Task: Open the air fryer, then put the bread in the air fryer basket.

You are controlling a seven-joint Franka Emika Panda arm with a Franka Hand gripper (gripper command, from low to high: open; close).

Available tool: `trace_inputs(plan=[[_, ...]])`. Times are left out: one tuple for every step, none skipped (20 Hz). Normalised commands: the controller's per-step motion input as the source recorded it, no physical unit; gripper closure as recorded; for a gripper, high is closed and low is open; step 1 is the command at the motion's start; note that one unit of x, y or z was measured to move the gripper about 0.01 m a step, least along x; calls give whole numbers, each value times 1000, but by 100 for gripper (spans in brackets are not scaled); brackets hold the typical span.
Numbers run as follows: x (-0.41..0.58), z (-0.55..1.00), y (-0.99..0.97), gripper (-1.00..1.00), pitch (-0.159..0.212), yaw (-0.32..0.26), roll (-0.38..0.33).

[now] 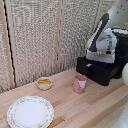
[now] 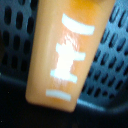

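Looking across the wooden table (image 1: pixel 95 107) in the exterior view, I see a pink cup (image 1: pixel 80 83) standing upright just in front of the air fryer (image 1: pixel 102 67), close to its pulled-out drawer but apart from it. Further toward the exterior view's left sits a small white bowl (image 1: pixel 44 83) with yellow-orange contents, and nearer the camera a patterned plate (image 1: pixel 30 111); both are well apart from the appliance. A pale slatted screen (image 1: pixel 40 35) backs the scene.

My arm (image 1: pixel 102 30) bends down over the air fryer basket (image 1: pixel 95 70), and its white wrist block hides the drawer's opening from this side. I can't make out the gripper itself in either view, so I cannot tell how far the fingers are spread or whether they have hold of anything.

From the wrist view, the bread (image 2: pixel 65 50) fills most of the picture: an orange-brown oblong with pale marks along its face. It lies over the basket's black perforated floor (image 2: pixel 107 60), slotted holes showing on both sides of it. Its long axis runs lengthwise through that picture with a slight tilt, one rounded end near the dark rim of the drawer. The picture is blurred.
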Motion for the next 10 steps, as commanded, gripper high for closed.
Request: trace_inputs(plan=[[0,1000,46,-100,21,-116,31],[0,1000,91,-100,36,-109,27],[0,1000,137,-100,41,-90,2],[0,1000,137,-100,33,-103,12],[6,1000,126,-100,41,-94,6],[20,1000,103,-100,26,-97,0],[40,1000,111,-100,13,-81,0],[37,1000,120,-100,1,-74,0],[29,1000,89,-100,14,-57,0],[46,1000,120,-100,19,-90,0]])
